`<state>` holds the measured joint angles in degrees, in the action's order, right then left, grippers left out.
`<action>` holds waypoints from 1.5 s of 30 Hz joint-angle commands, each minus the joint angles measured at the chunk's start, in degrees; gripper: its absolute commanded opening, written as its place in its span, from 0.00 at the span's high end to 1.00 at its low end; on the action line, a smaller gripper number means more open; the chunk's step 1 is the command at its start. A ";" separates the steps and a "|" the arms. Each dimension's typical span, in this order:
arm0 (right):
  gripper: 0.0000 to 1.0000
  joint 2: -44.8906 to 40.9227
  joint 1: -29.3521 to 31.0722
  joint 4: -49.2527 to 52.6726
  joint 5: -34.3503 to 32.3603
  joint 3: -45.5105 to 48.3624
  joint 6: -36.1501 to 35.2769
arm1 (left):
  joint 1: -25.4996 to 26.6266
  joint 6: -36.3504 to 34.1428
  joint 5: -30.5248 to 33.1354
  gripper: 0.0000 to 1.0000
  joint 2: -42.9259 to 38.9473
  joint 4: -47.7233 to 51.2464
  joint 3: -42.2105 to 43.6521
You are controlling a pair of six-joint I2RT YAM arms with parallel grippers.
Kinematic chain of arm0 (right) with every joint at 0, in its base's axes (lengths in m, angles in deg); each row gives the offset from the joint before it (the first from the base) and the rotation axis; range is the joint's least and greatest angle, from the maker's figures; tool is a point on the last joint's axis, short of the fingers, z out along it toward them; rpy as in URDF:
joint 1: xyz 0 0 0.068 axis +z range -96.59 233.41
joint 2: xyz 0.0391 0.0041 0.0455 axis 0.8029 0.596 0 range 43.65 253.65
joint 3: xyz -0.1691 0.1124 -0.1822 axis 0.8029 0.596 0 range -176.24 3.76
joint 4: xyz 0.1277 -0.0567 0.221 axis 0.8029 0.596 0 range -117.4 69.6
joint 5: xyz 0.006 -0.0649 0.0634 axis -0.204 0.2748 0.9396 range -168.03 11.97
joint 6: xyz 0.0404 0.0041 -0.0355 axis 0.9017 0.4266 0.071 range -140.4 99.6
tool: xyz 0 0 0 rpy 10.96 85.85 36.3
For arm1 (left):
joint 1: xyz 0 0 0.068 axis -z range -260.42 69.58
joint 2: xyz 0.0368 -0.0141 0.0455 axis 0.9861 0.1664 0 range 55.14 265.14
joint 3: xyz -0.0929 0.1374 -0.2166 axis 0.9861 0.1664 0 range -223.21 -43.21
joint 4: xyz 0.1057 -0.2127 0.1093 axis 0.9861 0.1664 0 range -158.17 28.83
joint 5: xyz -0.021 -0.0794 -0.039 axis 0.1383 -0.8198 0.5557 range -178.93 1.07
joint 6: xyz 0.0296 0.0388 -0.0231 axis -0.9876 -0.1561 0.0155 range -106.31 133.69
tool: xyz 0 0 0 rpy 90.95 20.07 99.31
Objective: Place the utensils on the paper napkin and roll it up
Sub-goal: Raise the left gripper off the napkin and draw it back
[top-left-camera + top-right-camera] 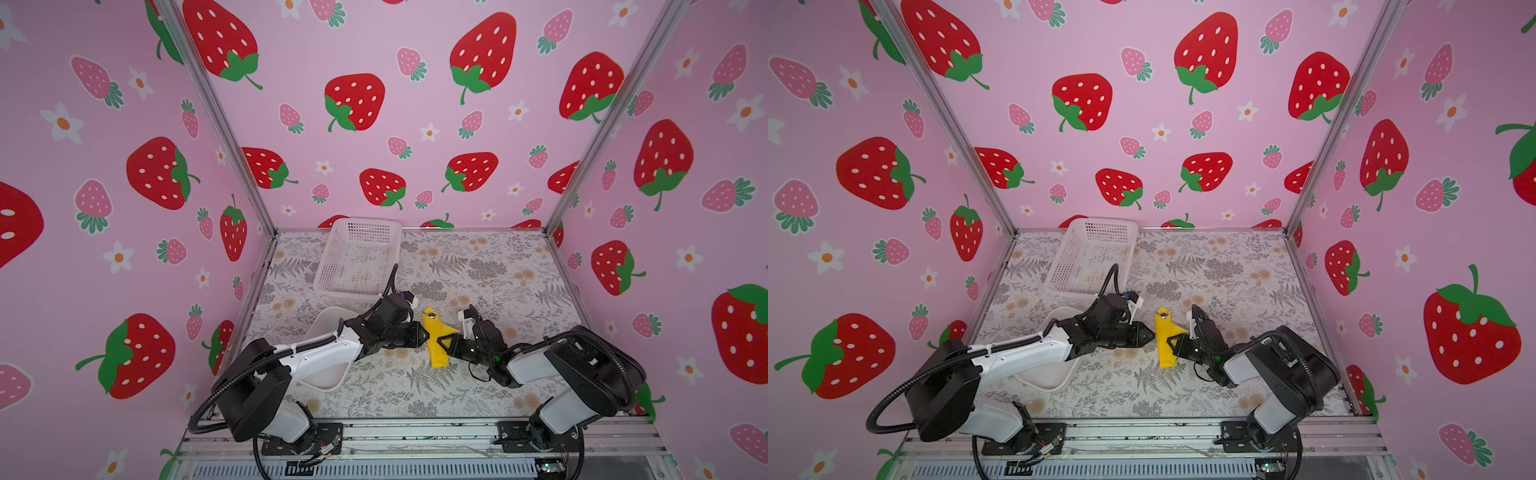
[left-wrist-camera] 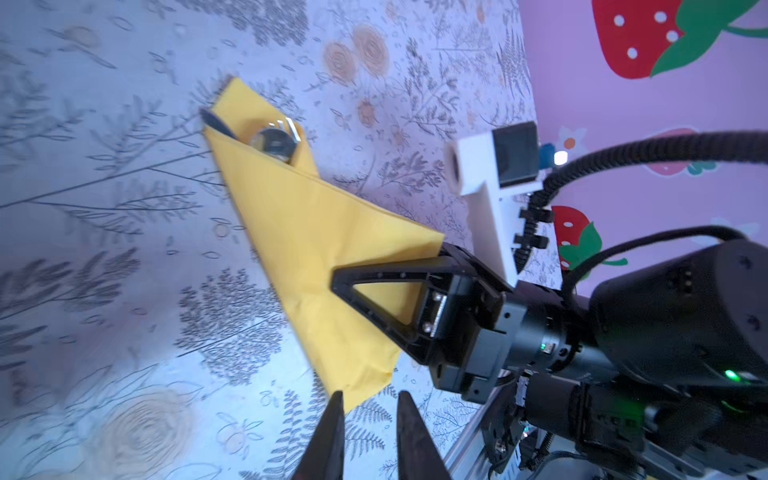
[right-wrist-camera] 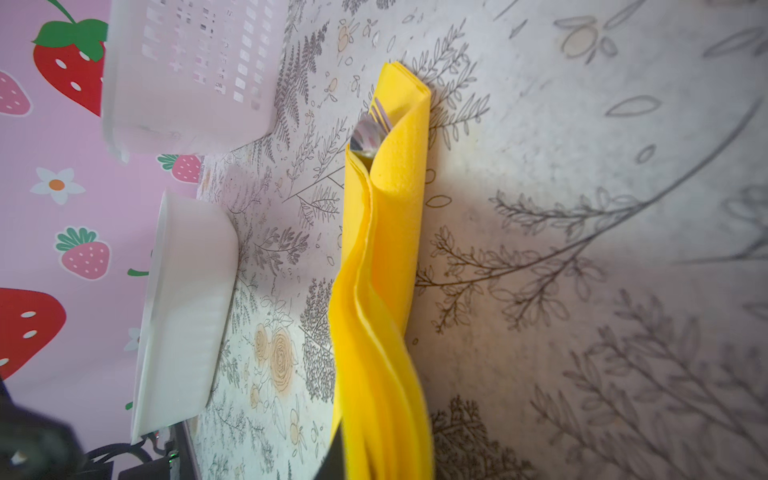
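Right claw (image 1: pixel 446 343) is pinched shut on the loose corner flap of the paper napkin (image 1: pixel 436 347) and draws it out to the right. My read: that tension keeps the half-made wrap from springing open. Left claw (image 2: pixel 368 401) sits just beside the roll's left edge, jaws only narrowly parted with nothing between them, likely poised to press or re-grip.

The yellow bundle lies mid-surface (image 1: pixel 478 270) between the two claws, running near to far, nearer than the basket (image 1: pixel 332 266) and right of the tray (image 1: pixel 322 324).

The utensils (image 2: pixel 274 141) are tucked inside, heads poking out at the far end so the fold cradles the handles.

Count time:
- one napkin
- one basket
- one tray
- two claws
- three utensil heads showing: a spoon bowl, fork tines and a darker tip, probably a knife.
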<state>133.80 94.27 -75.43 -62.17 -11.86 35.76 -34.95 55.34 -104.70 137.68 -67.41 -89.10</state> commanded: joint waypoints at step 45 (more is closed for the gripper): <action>0.90 -3.91 -0.68 -2.22 -2.89 2.08 -6.11 | -5.87 2.00 -12.48 0.42 8.03 -6.29 -0.85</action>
<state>129.58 93.97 -76.48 -63.72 -10.57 28.55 -40.83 56.50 -111.48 142.90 -72.68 -86.13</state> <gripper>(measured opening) 0.098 0.609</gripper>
